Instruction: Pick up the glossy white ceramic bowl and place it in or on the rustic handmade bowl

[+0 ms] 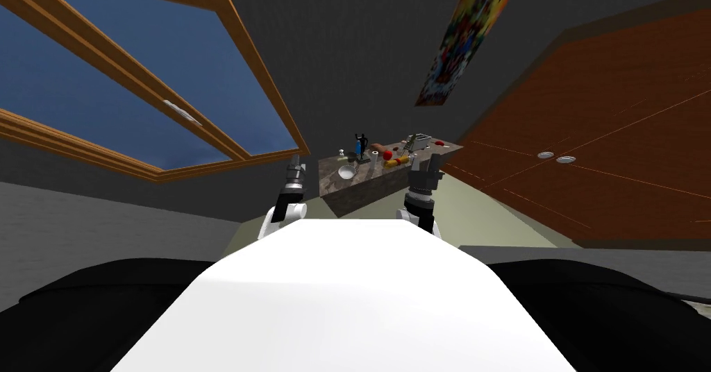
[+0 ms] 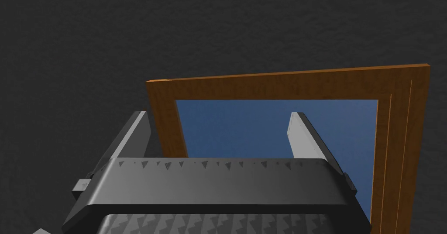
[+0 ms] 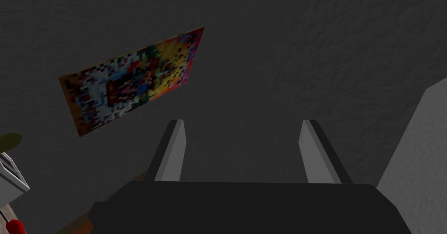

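A small white bowl sits near the front left corner of a dark stone-topped table ahead of me. Further back on the table lies a low brown bowl-like thing; I cannot tell its form for sure. My left gripper is raised left of the table, its fingers wide apart with nothing between them. My right gripper is raised in front of the table's right part. It too is open and empty, as its fingers stand well apart. Both grippers are well short of the bowls.
On the table also stand a blue bottle, a white cup, a red fruit, yellow and red items and a toaster-like box. A brown cabinet wall runs along the right; pale floor lies beside the table.
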